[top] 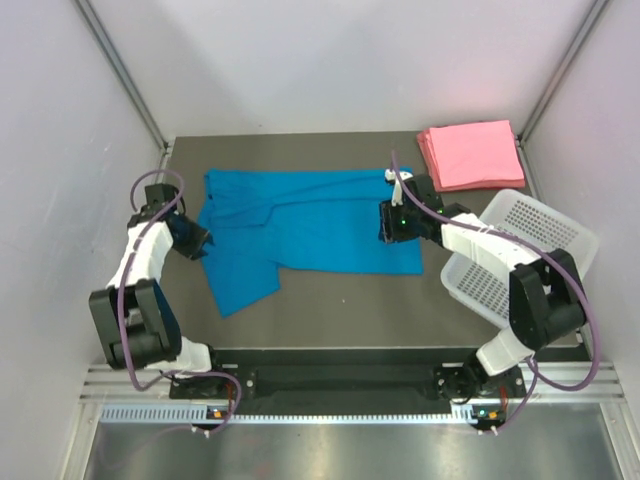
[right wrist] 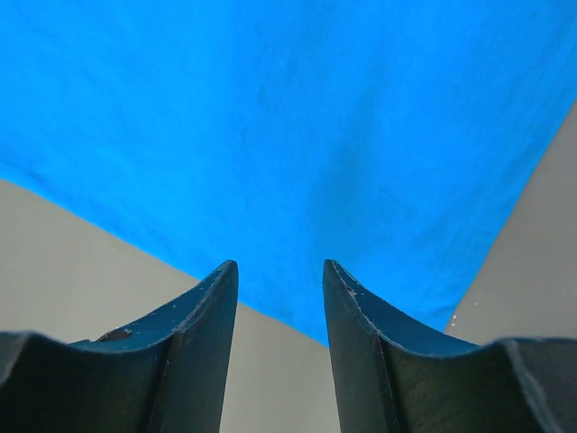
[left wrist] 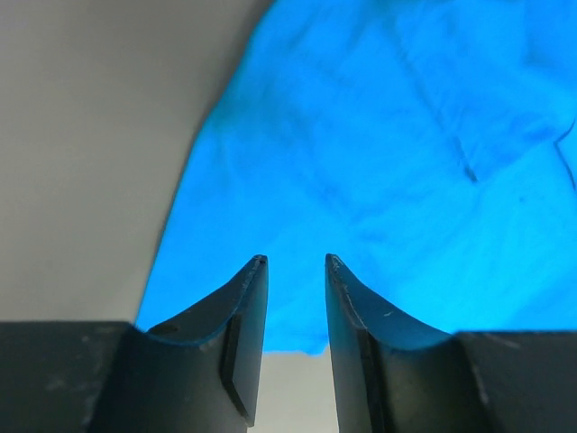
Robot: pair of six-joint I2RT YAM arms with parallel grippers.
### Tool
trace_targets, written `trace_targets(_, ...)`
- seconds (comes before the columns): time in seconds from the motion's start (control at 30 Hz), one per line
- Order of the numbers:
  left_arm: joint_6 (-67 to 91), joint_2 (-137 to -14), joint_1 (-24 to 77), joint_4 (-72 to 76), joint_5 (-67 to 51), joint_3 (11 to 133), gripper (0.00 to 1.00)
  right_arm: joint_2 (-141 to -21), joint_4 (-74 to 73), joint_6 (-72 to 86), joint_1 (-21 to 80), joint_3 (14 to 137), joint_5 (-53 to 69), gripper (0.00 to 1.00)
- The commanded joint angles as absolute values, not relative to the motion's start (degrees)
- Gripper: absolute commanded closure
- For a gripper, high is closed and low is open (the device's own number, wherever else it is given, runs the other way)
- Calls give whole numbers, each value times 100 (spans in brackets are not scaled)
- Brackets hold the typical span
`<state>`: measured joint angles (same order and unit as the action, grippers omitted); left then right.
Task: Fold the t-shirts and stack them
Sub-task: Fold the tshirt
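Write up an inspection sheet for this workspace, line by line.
Surface: grey table, flat.
Job's things: blue t-shirt laid out mid-table, creased, not yet a rectangle; pink t-shirts folded and stacked at the far right corner.
Clutter: white basket at the right edge.
Grippers: left gripper open at the shirt's left edge; right gripper open at its right edge; neither holds anything.
Cables: purple cables loop along both arms.
Surroundings: white walls, metal frame posts.

Right claw (right wrist: 279, 266): two dark curved fingers (right wrist: 203, 316) rising from the bottom edge, jaws standing apart.
Blue t-shirt (right wrist: 288, 117): bright blue cloth, faintly creased, filling the upper frame; one corner points down behind the gap.
Counter (right wrist: 81, 262): plain grey, showing at lower left and far right.
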<state>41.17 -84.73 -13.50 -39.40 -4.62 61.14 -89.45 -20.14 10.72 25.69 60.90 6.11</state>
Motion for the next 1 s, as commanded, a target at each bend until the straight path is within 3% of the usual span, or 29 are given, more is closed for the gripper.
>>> trace_targets(0.0,5052,-7788,-1380,-4174,-387,5591,63,-8420,-1626,1011,2558,6004,773,56)
trace_targets(0.13,5633,-7296,-1362,-4464,-72,4993,63,-8253,-1556,1011,2549,5810,870,56)
trace_targets(0.23,5809,-7103,-1354,-4772,130,4642,57,-8139,-1451,993,2540,5643,932,55)
trace_targets(0.47,6441,-6583,-1283,-4430,44,3894,52,-8191,-1283,1081,2540,5432,1072,55)
trace_targets(0.97,7391,-5941,-940,-4264,264,2919,55,-8200,-1318,1020,2496,5449,1064,55)
